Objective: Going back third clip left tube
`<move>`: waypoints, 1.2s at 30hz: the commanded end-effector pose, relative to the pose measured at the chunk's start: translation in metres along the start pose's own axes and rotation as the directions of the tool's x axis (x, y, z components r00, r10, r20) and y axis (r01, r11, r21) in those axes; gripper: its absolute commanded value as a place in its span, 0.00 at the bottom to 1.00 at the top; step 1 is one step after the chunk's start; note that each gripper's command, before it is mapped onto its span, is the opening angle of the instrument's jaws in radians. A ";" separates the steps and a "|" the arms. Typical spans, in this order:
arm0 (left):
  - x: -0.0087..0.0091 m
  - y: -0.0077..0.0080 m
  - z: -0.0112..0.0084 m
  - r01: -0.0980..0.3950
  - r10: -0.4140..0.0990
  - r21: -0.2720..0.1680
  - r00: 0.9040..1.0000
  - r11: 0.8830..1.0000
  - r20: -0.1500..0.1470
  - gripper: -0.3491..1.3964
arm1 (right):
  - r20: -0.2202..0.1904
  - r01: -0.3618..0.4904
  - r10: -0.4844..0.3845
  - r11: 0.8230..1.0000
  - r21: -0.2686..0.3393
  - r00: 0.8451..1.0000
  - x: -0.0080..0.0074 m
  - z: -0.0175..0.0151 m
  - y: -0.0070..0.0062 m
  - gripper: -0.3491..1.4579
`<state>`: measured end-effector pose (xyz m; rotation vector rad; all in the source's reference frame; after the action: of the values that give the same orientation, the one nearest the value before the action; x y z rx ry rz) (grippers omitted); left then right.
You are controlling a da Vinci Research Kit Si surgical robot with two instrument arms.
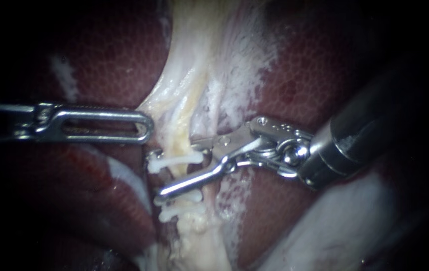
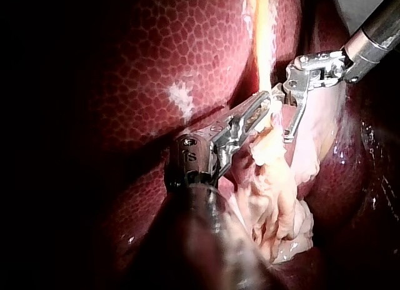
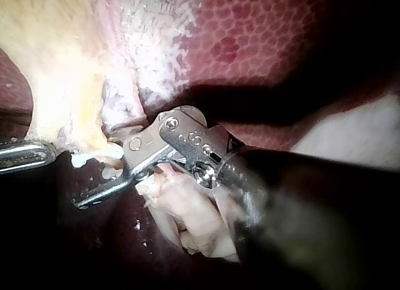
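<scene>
Between the right instrument's (image 1: 178,169) open jaws lies a white clip (image 1: 167,163).

A: What sort of place is this?

B: A surgical work site, seen from very close. Dark red liver (image 1: 320,65) with a fine mottled surface fills much of all 3 views.

A: What marks it as surgery rather than a butcher's counter?

B: 2 slender metal tools reach in. The left instrument (image 1: 144,125) and the right instrument (image 1: 179,168) are each a thin shaft ending in a small steel tip. Across a pale tube (image 1: 184,125) sit white clips (image 1: 174,161).

A: Anything of the room itself?

B: Light falls only on the wet, glistening tissue. The edges are black, so the room cannot be made out.
</scene>
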<state>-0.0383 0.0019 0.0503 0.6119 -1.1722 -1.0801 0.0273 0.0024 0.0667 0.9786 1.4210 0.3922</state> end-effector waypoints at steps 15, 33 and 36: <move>0.0000 -0.0002 0.0001 0.000 0.000 -0.002 1.000 1.000 0.001 0.00 | 0.019 0.151 -0.151 0.988 -0.012 0.988 -0.0026 0.0022 0.0012 0.52; 0.0000 -0.0002 0.0001 0.000 0.000 -0.002 1.000 1.000 0.001 0.00 | 0.034 0.304 -0.304 0.952 -0.008 0.952 -0.0026 0.0013 0.0020 0.52; 0.0000 -0.0002 0.0001 0.000 0.000 -0.002 1.000 1.000 0.001 0.00 | 0.040 0.365 -0.365 0.931 -0.006 0.930 -0.0025 0.0011 0.0024 0.52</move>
<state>-0.0384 0.0018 0.0501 0.6100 -1.1719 -1.0812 0.0285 0.0018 0.0701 0.6760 1.5247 0.0932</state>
